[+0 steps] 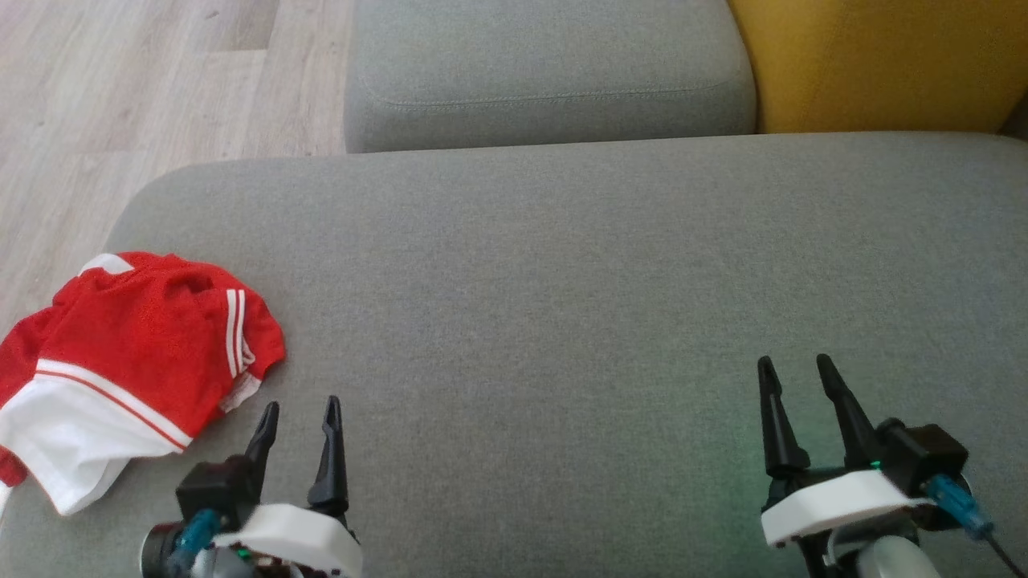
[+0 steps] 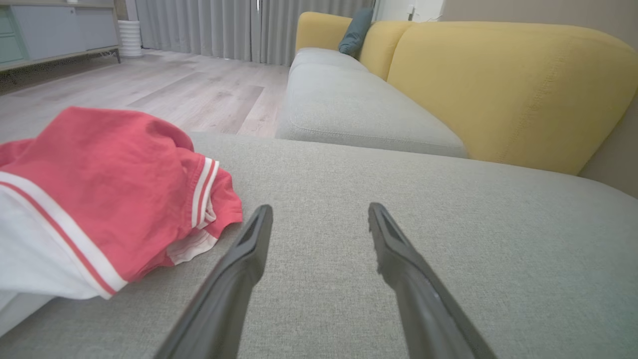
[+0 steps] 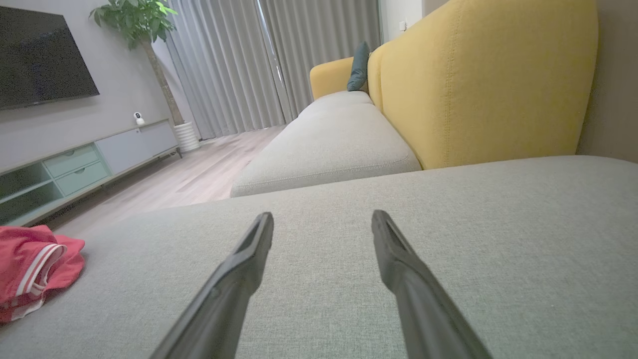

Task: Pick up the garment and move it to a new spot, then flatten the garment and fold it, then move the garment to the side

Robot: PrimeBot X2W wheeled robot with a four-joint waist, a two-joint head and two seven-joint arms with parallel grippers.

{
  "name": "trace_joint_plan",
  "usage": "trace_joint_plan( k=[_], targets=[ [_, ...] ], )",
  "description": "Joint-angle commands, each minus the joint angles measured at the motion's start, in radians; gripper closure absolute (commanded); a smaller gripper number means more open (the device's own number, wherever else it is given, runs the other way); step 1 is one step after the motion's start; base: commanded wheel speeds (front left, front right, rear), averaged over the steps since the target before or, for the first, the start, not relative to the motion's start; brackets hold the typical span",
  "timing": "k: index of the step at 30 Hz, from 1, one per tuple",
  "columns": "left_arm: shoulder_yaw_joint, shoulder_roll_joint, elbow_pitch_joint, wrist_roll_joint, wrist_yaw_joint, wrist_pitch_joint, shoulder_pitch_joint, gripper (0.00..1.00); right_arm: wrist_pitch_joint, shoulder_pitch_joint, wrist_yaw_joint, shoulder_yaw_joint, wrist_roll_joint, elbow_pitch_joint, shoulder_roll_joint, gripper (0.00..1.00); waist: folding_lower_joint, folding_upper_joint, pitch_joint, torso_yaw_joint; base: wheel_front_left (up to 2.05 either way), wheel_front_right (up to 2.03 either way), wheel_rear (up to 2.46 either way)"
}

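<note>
Two sets of jaws, both mine, each pair standing apart with nothing between.

Entry, left jaws: dark fingers (image 1: 328,449) low over the grey seat cushion (image 1: 562,305), at its near left.

Entry, right jaws: dark fingers (image 1: 776,425) over the same cushion at its near right, well apart from the left pair.

One garment (image 1: 136,353): red mesh with white stripes and a white panel, crumpled. It lies on the cushion's near left corner, just beside the left jaws on their left and not touching them.

One further grey cushion (image 1: 546,72), beyond the first.

One yellow backrest (image 1: 883,64), far right.

One wooden floor (image 1: 120,80), far left.

One teal pillow (image 2: 355,31), against the backrest in the left wrist view.
</note>
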Motion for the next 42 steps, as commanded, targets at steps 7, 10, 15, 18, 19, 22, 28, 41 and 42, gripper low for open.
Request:
trace_joint_plan(
  k=[7, 10, 15, 18, 19, 22, 28, 41, 42],
  targets=[
    [0.01, 0.012, -0.018, 0.11, 0.016, -0.037, -0.017, 0.0, -0.035, -0.02, 0.007, 0.042, -0.111, -0.021, -0.009, 0.0, 0.0, 0.0, -0.003, 0.001, 0.0, 0.0, 0.0],
    [0.006, 0.012, -0.015, 0.133, 0.019, -0.043, -0.015, 0.0, -0.041, -0.02, 0.007, 0.045, -0.136, -0.017, -0.009, 0.0, 0.0, 0.0, -0.004, 0.001, 0.0, 0.0, 0.0],
    [0.003, 0.011, -0.008, 0.168, 0.024, -0.052, -0.014, 0.0, -0.051, -0.024, 0.008, 0.047, -0.174, -0.006, -0.009, 0.0, 0.0, 0.0, -0.005, 0.0, 0.0, 0.0, 0.0],
    [0.006, 0.01, -0.007, 0.163, 0.025, -0.052, -0.015, 0.0, -0.051, -0.029, 0.008, 0.044, -0.171, 0.001, -0.009, 0.0, 0.0, 0.0, -0.005, 0.0, 0.0, 0.0, 0.0],
    [0.006, 0.01, -0.007, 0.163, 0.025, -0.052, -0.016, 0.0, -0.051, -0.031, 0.008, 0.043, -0.171, 0.002, -0.009, 0.0, 0.0, 0.0, -0.004, 0.0, 0.0, 0.0, 0.0],
    [0.008, 0.009, -0.007, 0.161, 0.026, -0.052, -0.016, 0.0, -0.051, -0.034, 0.008, 0.041, -0.169, 0.005, -0.009, 0.0, 0.0, 0.0, -0.004, 0.0, 0.0, 0.0, 0.0],
    [0.012, 0.008, -0.005, 0.159, 0.026, -0.052, -0.016, 0.0, -0.051, -0.037, 0.008, 0.039, -0.165, 0.01, -0.009, 0.0, 0.0, 0.0, -0.003, 0.0, 0.0, 0.0, 0.0],
    [0.015, 0.007, -0.002, 0.167, 0.028, -0.052, -0.017, 0.0, -0.051, -0.039, 0.008, 0.037, -0.164, 0.012, -0.009, 0.0, 0.0, 0.0, 0.0, 0.003, 0.0, 0.0, 0.0],
    [0.015, 0.007, -0.002, 0.168, 0.029, -0.052, -0.017, 0.0, -0.051, -0.039, 0.008, 0.037, -0.164, 0.012, -0.009, 0.0, 0.0, 0.0, 0.0, 0.005, 0.0, 0.0, 0.0]
  ],
)
